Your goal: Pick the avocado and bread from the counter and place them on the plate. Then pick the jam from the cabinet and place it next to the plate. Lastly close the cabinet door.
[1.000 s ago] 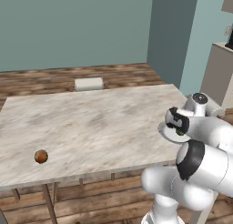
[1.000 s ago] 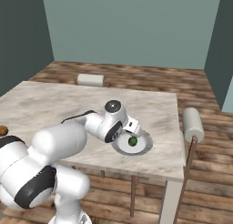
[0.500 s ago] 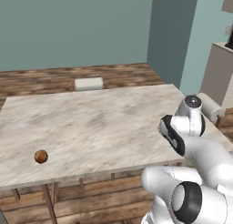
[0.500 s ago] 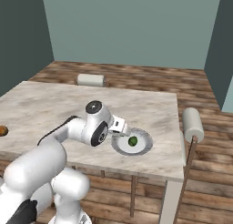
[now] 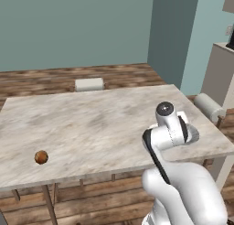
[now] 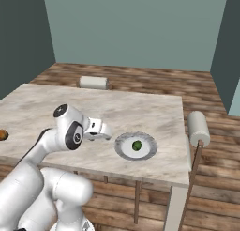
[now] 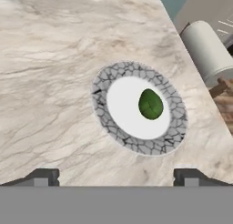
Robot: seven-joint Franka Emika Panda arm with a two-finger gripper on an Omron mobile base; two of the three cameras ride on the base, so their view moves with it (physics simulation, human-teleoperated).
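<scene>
The white plate with a grey patterned rim lies near the right end of the marble counter. The dark green avocado rests on it, a little right of centre. My gripper hovers short of the plate, open, with nothing between its fingertips. From the right base, the gripper sits just left of the plate and avocado. The brown bread lies far off at the counter's front left. My arm hides the plate in the left base view.
A white padded chair back stands at the counter's far side. A white roll-shaped chair back stands off the right end. Wooden floor surrounds the counter, and pale furniture stands at the far right.
My hand has drawn back leftward from above the plate, jaws staying open. The avocado remains on the plate and the bread has not moved.
</scene>
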